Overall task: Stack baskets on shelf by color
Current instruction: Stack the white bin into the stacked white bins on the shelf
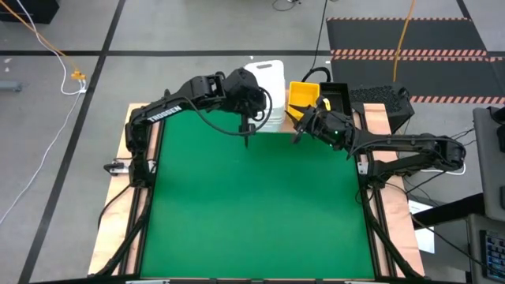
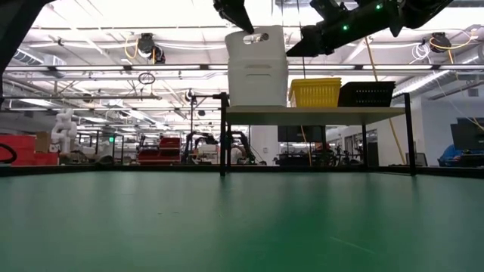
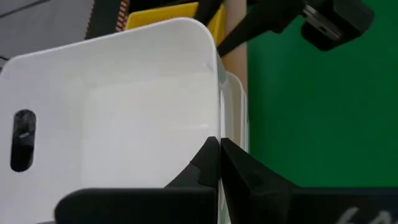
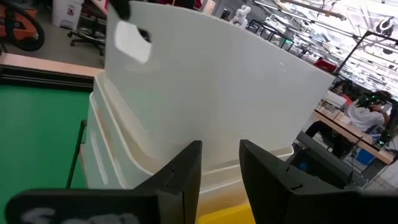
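Observation:
On the shelf (image 2: 318,112) at the table's far edge stand a nested white basket stack (image 2: 257,72), a yellow basket stack (image 2: 315,92) and a black basket stack (image 2: 367,94), from left to right. My left gripper (image 3: 219,152) is above the white stack (image 1: 268,79), shut on the top white basket (image 3: 137,106). My right gripper (image 4: 221,165) hangs open in the air above the near side of the yellow stack (image 1: 302,93), just right of the white stack (image 4: 205,93), and touches nothing. My left gripper pinches the top white basket by its near wall's rim (image 3: 217,124), between the two fingers. One finger is inside the basket and one outside. The fingers come from above, pointing down. The basket is tilted, its near side lifted out of the white baskets below it (image 3: 233,106).
The green table (image 1: 252,205) stretches wide in front of the shelf. Thin black shelf legs (image 2: 224,140) stand at the shelf's ends. A dark keyboard-like object (image 1: 380,99) lies beyond the table's far right corner. The two grippers are close together over the shelf.

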`<move>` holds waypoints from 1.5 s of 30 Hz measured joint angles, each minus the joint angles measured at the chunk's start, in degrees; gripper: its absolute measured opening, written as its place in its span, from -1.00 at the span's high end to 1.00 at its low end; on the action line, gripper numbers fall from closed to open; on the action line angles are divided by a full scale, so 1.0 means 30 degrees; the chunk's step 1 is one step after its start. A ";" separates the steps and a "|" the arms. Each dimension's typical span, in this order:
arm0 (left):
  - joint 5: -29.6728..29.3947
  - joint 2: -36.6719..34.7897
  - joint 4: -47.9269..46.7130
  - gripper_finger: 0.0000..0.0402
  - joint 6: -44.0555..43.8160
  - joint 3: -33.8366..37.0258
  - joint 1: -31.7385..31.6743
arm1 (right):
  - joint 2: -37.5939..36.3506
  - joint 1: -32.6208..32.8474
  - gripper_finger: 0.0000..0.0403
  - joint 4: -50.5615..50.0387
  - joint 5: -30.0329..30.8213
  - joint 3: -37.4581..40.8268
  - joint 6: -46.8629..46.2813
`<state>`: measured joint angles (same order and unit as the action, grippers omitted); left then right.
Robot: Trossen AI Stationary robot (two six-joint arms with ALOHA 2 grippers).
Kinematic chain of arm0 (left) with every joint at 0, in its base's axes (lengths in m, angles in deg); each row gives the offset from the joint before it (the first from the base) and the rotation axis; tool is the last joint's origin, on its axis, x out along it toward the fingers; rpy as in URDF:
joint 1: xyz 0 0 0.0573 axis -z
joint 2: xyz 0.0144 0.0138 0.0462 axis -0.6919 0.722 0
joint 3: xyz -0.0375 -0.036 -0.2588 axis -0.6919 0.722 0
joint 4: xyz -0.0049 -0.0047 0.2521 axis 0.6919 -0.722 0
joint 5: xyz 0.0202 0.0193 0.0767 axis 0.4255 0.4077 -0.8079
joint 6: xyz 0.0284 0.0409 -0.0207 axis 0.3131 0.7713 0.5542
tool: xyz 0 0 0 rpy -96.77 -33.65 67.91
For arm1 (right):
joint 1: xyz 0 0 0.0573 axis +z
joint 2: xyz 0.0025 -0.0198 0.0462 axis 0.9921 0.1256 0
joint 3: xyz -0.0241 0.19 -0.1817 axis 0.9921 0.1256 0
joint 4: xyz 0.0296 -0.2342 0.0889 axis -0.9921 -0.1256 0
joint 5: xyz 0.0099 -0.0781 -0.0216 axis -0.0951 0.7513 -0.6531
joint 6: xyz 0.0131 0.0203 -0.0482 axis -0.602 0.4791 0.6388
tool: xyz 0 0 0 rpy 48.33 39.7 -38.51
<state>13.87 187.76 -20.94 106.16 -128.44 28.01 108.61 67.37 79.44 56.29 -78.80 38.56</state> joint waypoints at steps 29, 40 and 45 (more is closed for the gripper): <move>0.0497 -0.0036 -0.1138 0.86 -0.0334 -0.0153 0.0306 | 0.0015 0.0015 0.48 0.0124 -0.0821 0.0000 -0.0007; 0.0525 0.0073 -0.0703 0.54 -0.1101 -0.0021 0.0393 | 0.0001 0.0015 0.48 0.0139 -0.0821 0.0000 0.0000; 0.0486 0.0142 -0.0237 0.39 -0.1710 0.0729 0.0465 | -0.1029 0.0789 0.48 -0.0430 0.1361 0.0000 0.1453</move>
<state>15.33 188.18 -21.65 101.03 -126.26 29.40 105.53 69.73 78.15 60.37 -78.80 42.92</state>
